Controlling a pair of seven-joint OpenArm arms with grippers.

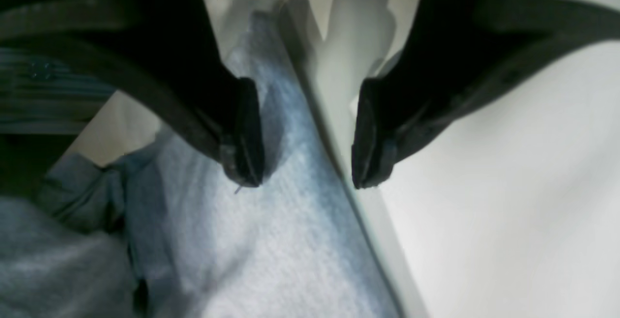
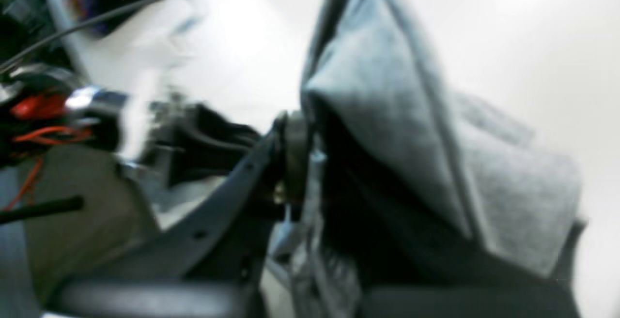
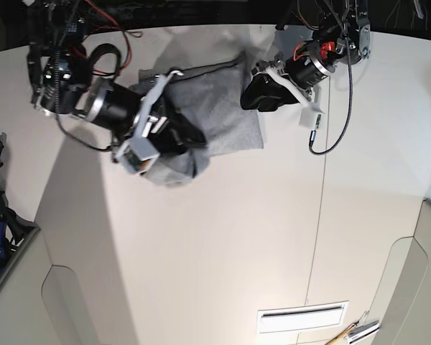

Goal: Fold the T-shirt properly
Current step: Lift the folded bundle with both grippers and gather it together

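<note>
Base view looks straight down; both wrist views hug the T-shirt (image 3: 223,108).

White table (image 3: 223,244); slotted vent plate (image 3: 302,317) and pencil-like tool (image 3: 352,332) well apart from both pincers.

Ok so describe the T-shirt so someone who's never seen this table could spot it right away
Start at the big pale table and look to its far edge, between the two black robot arms. The T-shirt is the rumpled heather-grey cloth heap there, part lifted by the right claw. It is the only soft fabric thing among cables and hard parts.
</note>
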